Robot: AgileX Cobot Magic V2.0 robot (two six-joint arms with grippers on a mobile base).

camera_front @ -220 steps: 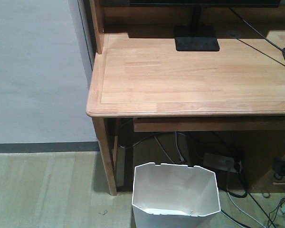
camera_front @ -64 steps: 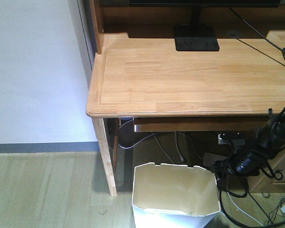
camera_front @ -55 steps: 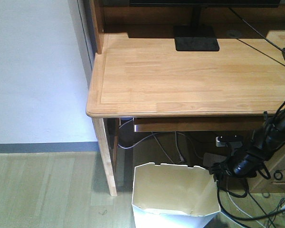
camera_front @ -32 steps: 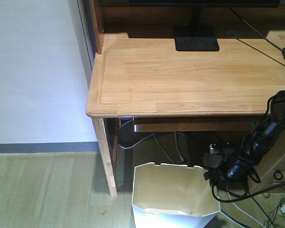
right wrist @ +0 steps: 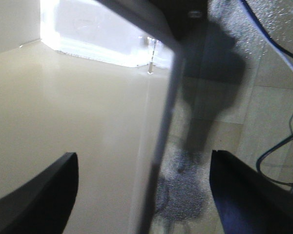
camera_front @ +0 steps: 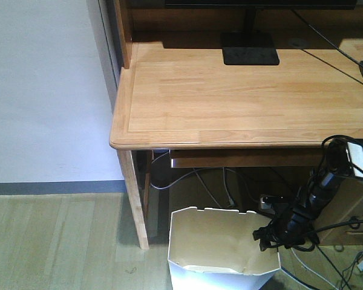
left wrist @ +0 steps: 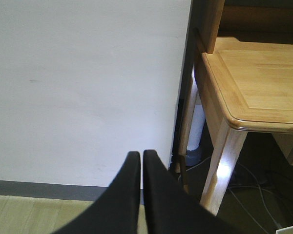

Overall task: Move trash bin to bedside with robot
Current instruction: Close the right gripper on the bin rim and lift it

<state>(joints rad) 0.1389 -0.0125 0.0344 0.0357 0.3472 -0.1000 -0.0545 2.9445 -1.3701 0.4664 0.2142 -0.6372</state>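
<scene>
The trash bin (camera_front: 221, 251) stands on the floor (camera_front: 60, 241) just before the worktop (camera_front: 230, 96). The right fingers (right wrist: 39, 200) are spread wide astride its right wall, one inside and one outside. The left fingers (left wrist: 132, 195) are pressed together, holding nothing.

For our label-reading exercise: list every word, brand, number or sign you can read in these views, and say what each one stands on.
No text can be read in any view.
The trash bin, desk and monitor stand show only plain surfaces.
The power strip under the desk is too small and dark to show any marking.
</scene>
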